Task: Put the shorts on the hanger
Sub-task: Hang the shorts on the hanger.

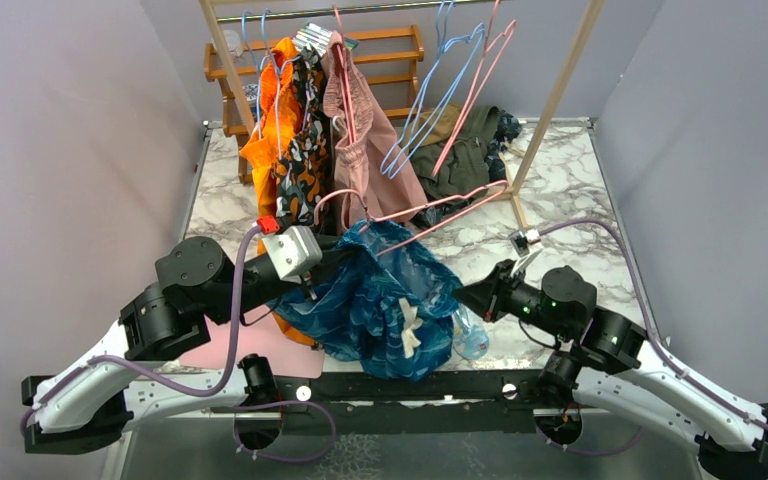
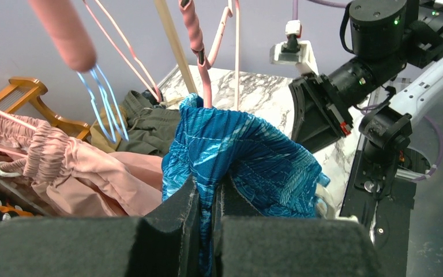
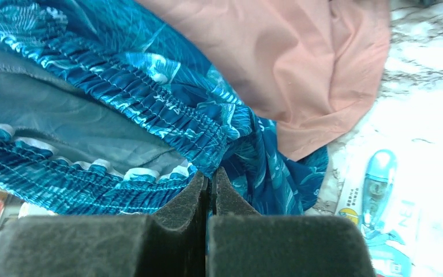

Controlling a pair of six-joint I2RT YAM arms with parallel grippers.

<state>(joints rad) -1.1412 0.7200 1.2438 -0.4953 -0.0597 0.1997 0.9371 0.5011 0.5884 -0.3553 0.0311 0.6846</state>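
The shorts (image 1: 380, 300) hang bunched at lower centre of the top view, between the two arms and above the near part of the marble tabletop (image 1: 560, 200), with their upper edge gathered on the lower end of the pink hanger (image 2: 195, 32), which slants toward the upper right. The left hand (image 2: 206, 190) is closed, its fingers clamped on a fold of the shorts. The right hand (image 3: 209, 179) is closed too, its fingertips pinched together on the elastic waistband.
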